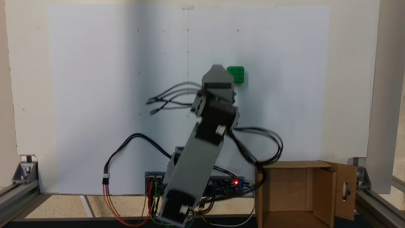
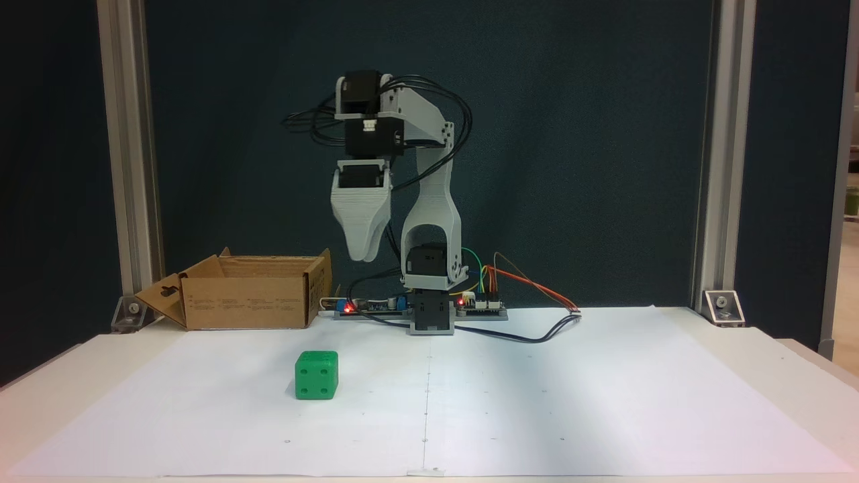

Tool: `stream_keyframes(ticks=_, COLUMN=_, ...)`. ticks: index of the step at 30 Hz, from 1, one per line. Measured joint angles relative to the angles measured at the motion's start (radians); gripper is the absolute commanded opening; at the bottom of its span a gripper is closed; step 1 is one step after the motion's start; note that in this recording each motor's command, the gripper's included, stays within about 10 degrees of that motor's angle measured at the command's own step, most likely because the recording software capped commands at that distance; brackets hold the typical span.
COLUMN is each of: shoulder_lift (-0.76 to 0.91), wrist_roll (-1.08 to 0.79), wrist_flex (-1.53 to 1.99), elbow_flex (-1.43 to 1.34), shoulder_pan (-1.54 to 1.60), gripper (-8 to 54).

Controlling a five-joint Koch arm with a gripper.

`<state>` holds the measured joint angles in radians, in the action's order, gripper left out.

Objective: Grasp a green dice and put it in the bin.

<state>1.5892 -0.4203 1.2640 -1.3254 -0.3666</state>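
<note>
Gripper: my gripper [image 2: 362,258] hangs in the air, pointing down; whether its jaws are apart I cannot tell.
Green dice: the green dice [image 2: 317,376] sits on the white paper [image 2: 537,402], free.
Bin: the bin [image 2: 245,302] is near my base, well apart from the dice.

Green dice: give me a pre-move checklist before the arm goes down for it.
1. Green dice sits flat on the white paper, nothing touching it: ok.
2. Gripper hangs well above the paper, not yet down at the dice: ok for a descent.
3. Gripper lined up over the dice: not ok; in a fixed view it sits just left of the dice.
4. Fingers spread wide enough for the dice: cannot tell, they overlap in both fixed views.
5. Bin open on top, flaps out: ok.
6. Cables clear of the dice: ok.
</note>
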Motion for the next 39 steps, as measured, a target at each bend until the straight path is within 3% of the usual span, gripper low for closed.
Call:
stream_keyframes(ticks=14, shoulder_lift=-0.258, wrist_roll=-0.075, wrist_flex=-0.061, elbow_flex=0.069, shoulder_pan=-0.066, gripper=44.3)
stream_keyframes(ticks=39, shoulder_lift=-0.267, wrist_roll=-0.123, wrist_flex=-0.374, elbow_flex=-0.215, shoulder_pan=-0.126, gripper=44.1)
